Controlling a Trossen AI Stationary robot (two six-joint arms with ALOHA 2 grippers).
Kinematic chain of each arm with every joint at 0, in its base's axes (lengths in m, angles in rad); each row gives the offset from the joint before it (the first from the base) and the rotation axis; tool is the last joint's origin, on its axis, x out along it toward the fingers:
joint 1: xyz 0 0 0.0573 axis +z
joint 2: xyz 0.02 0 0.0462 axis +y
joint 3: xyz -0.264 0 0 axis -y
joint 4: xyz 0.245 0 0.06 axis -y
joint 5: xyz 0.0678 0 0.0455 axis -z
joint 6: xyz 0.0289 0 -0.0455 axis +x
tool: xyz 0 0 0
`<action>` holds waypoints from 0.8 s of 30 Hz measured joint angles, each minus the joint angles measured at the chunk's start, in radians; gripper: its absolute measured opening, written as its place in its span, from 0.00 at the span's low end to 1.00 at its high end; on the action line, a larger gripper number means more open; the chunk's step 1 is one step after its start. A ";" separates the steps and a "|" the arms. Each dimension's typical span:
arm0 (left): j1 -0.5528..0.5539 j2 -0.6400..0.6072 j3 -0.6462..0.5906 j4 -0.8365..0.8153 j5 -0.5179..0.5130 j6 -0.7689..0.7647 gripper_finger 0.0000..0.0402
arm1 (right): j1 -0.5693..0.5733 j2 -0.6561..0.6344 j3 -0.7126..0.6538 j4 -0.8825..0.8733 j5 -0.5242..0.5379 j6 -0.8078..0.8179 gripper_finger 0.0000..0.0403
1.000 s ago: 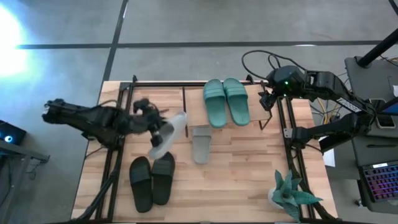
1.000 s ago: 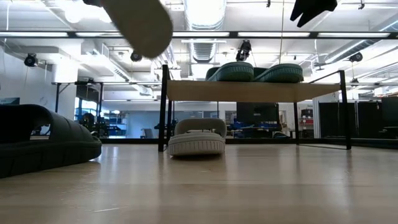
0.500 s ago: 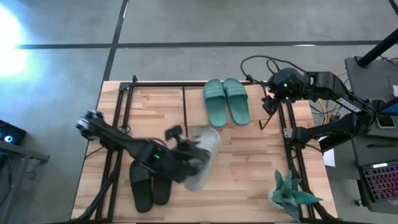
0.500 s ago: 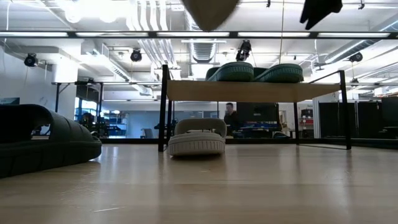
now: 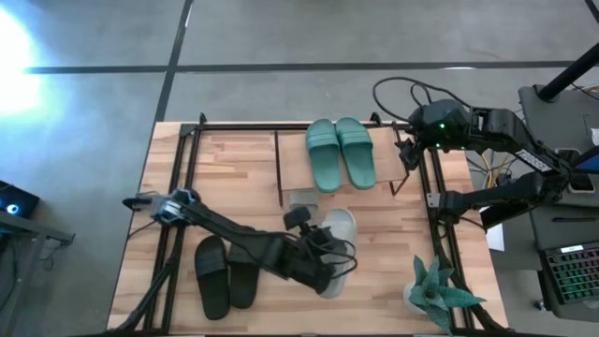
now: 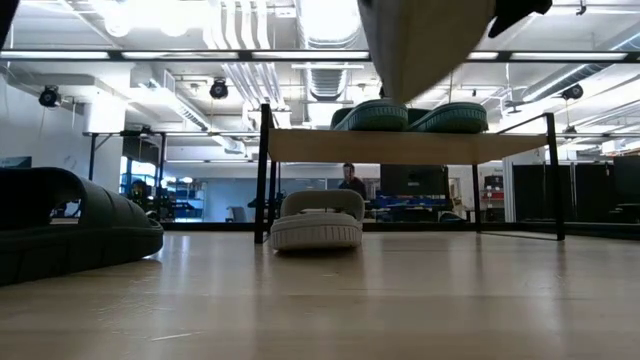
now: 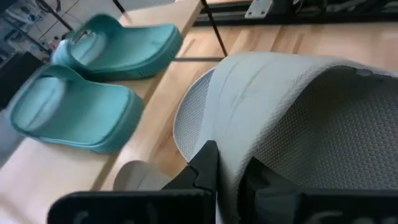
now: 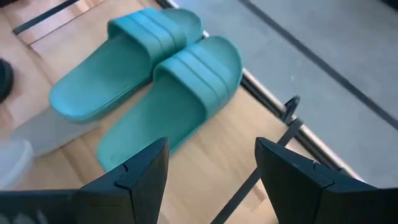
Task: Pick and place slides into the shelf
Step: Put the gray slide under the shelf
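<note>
1. My left gripper (image 5: 329, 267) was clamped on a grey sandal (image 5: 337, 248), held in the air near the table's front, just in front of the shelf (image 5: 292, 168).
2. I judged it should go toe-first under the shelf, beside its mate (image 5: 302, 198).
3. The shelf's thin legs left a narrow gap.
4. My right gripper (image 5: 409, 154) waited spread apart near the teal pair (image 5: 340, 153).

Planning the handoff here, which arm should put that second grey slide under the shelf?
Left. Its end effector already grips the grey slide just in front of the shelf. The right end effector is open, empty, beside the shelf's far end.
</note>
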 joint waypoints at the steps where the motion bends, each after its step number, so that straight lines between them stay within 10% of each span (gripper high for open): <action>1: 0.005 0.016 0.002 0.012 0.001 0.000 0.00 | 0.000 0.000 0.000 0.003 0.009 -0.005 0.57; 24: 0.027 0.244 0.003 0.075 -0.021 0.085 0.00 | 0.000 0.003 0.000 -0.001 0.032 -0.027 0.57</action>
